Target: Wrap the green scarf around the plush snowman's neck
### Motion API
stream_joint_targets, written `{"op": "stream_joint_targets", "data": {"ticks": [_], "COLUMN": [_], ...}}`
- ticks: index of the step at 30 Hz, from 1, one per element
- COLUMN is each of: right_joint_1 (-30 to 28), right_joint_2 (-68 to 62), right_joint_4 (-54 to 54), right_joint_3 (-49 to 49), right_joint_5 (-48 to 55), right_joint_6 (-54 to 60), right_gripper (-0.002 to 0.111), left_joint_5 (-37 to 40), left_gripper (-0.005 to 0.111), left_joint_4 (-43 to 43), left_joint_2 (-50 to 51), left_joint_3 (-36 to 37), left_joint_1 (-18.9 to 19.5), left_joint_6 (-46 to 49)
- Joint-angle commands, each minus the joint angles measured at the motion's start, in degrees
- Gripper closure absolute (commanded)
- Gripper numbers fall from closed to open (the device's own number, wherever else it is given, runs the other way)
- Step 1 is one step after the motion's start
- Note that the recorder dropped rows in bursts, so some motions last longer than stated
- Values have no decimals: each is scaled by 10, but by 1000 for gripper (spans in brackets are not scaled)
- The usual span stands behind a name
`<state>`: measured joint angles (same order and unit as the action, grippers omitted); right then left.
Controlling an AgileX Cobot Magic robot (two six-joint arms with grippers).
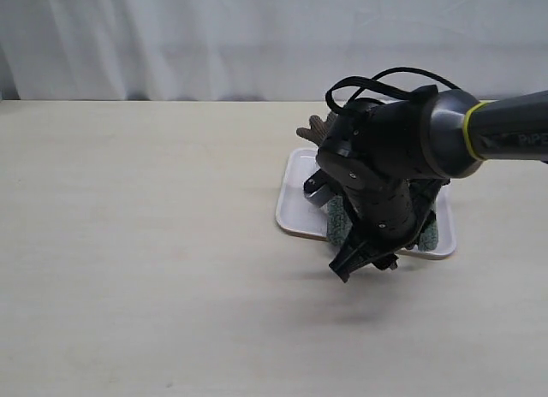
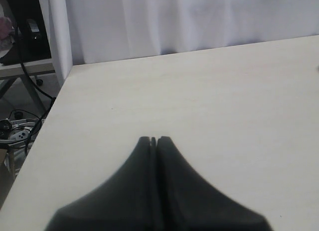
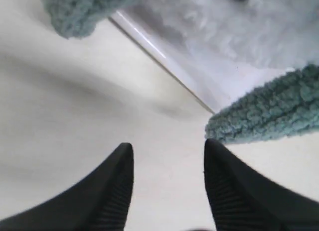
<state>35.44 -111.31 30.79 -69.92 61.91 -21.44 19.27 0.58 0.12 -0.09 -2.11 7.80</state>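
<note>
The green scarf shows as two fuzzy ends hanging over the white tray's front rim, one end [image 1: 336, 219] left of my right arm and the other [image 1: 428, 234] to its right. In the right wrist view the ends [image 3: 79, 9] [image 3: 269, 114] flank the white plush snowman [image 3: 239, 32]. My right arm hides the snowman's neck in the exterior view; only a brown twig arm [image 1: 312, 127] sticks out. My right gripper [image 1: 366, 267] [image 3: 168, 145] hangs open and empty above the table, just in front of the tray. My left gripper [image 2: 153, 140] is shut over bare table.
The white tray [image 1: 295, 200] [image 3: 159, 54] lies right of the table's middle. A white curtain [image 1: 214, 38] runs along the back. The left wrist view shows the table's left edge [image 2: 45, 136], with cables and a power strip [image 2: 17, 129] on the floor beyond.
</note>
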Motion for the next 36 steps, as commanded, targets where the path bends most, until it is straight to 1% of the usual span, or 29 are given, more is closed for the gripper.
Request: {"op": "stream_joint_targets", "data": {"ticks": [1,4,9,12,14,16,18,21,24,28,30,32,34,36], "right_joint_1": [0,3,27,25,12,-8,-35,-76,-103,-123,-134,-147,-161,-174], "right_joint_2": [10,30,82,121,143,161,176,183,183,182,178,171,159,142], "right_joint_4": [-39,-89,-86,-58,-7,12,9,-15,-29,-16,-9,14,45,46], "right_joint_3": [3,3,3,6,19,33,55,93,134,175,191,197,197,197], "right_joint_5": [17,6,-7,-11,-21,-24,-44,-99,-174,-287,-337,-352,-345,-350], "right_joint_6": [30,56,53,-7,-64,-99,-109,-109,-107,-107,-108,-130,-164,-168], "right_gripper": [57,57,57,57,55,49,42,38,38,38,40,42,43,43], "left_joint_5": [-8,-8,-8,-8,-8,-8,-8,-8,-8,-8,-8,-8,-8,-8], "left_gripper": [107,107,107,107,107,107,107,107,107,107,107,107,107,107], "left_joint_4": [0,0,0,0,0,0,0,0,0,0,0,0,0,0], "left_joint_2": [-1,-1,-1,-1,-1,-1,-1,-1,-1,-1,-1,-1,-1,-1], "left_joint_3": [1,1,1,1,1,1,1,1,1,1,1,1,1,1], "left_joint_1": [-6,-6,-6,-6,-6,-6,-6,-6,-6,-6,-6,-6,-6,-6], "left_joint_6": [-1,-1,-1,-1,-1,-1,-1,-1,-1,-1,-1,-1,-1,-1]}}
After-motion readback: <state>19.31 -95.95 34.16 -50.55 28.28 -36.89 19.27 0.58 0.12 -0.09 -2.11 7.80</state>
